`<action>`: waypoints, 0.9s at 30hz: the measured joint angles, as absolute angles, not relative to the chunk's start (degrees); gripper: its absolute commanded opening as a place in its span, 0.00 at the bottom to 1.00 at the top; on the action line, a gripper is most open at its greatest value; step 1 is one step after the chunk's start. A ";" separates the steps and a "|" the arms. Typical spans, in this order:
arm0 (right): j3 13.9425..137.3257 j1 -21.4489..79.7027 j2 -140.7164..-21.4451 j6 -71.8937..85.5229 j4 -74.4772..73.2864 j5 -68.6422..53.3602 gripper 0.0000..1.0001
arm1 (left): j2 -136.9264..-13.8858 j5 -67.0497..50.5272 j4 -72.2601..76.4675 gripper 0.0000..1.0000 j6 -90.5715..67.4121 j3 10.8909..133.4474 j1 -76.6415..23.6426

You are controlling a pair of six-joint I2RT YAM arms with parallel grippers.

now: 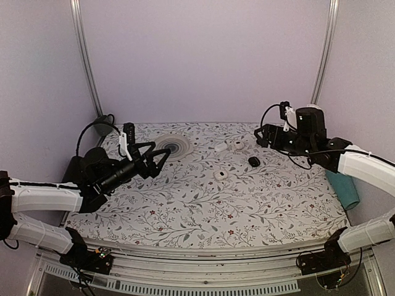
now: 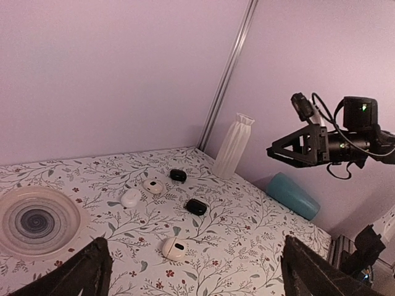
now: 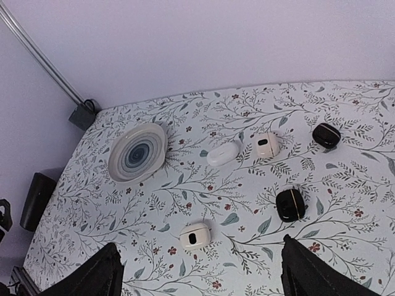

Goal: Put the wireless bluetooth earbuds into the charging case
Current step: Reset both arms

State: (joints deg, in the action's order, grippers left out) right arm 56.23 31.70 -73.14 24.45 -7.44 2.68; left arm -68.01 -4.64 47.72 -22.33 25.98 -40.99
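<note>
The white pebble-shaped charging case lies with its lid down at the back middle of the flowered table. One cream earbud sits just right of it. The other earbud lies nearer the table's middle. My left gripper hangs open above the table's left side, pointing toward these things, with nothing in it. At the back right, my right gripper is raised, open and empty.
Two small black rounded pieces lie right of the earbuds. A ringed plate sits at the back left. A white ribbed vase stands and a teal cylinder lies along the right wall.
</note>
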 measured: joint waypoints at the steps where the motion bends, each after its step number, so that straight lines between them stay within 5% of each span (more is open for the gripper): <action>1: 54.76 31.70 -71.02 24.16 -6.68 3.64 0.91 | -68.01 -4.64 47.68 0.96 -22.24 25.98 -40.91; 3: 51.51 31.73 -66.67 23.24 -4.73 6.11 0.99 | -68.01 -4.60 47.51 0.96 -22.02 26.00 -40.71; 12: 33.91 25.54 -55.66 16.25 7.29 18.55 0.99 | -65.17 1.30 41.06 0.96 -19.29 26.33 -38.13; 18: 24.86 4.67 -57.41 13.47 15.35 17.78 0.99 | -60.95 9.78 35.51 0.96 -19.27 25.96 -32.01; 27: 9.91 -0.84 -69.58 9.06 46.94 16.86 0.99 | -57.95 21.63 31.75 0.96 -15.20 21.47 -23.03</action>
State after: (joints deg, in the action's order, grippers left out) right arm 9.91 -0.84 -69.58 9.06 46.94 16.86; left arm -57.95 21.63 31.75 -15.20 21.47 -23.03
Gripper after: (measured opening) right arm 0.989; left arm 0.960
